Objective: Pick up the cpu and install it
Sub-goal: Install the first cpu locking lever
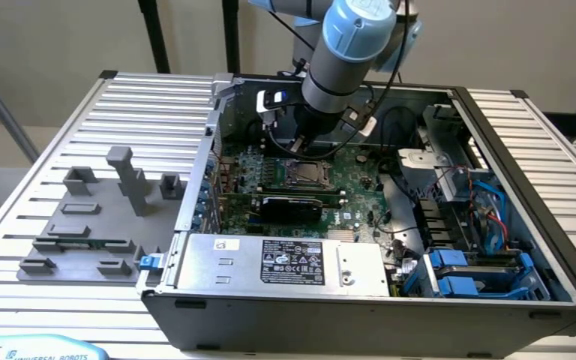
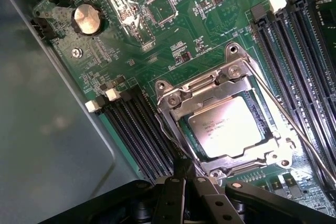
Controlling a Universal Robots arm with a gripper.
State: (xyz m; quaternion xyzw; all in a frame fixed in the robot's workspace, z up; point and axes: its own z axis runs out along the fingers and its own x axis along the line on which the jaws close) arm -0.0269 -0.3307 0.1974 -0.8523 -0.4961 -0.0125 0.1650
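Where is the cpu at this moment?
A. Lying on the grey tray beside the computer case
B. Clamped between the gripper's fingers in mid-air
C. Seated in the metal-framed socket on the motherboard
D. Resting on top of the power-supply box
C: the wrist view shows the cpu lying flat inside the socket frame on the green motherboard, not gripped.

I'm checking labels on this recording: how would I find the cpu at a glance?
Start at the open computer case and its green motherboard. Near the board's middle sits a metal socket frame between rows of black memory slots. The cpu is the flat silvery square inside that frame, the only smooth, shiny plate there.
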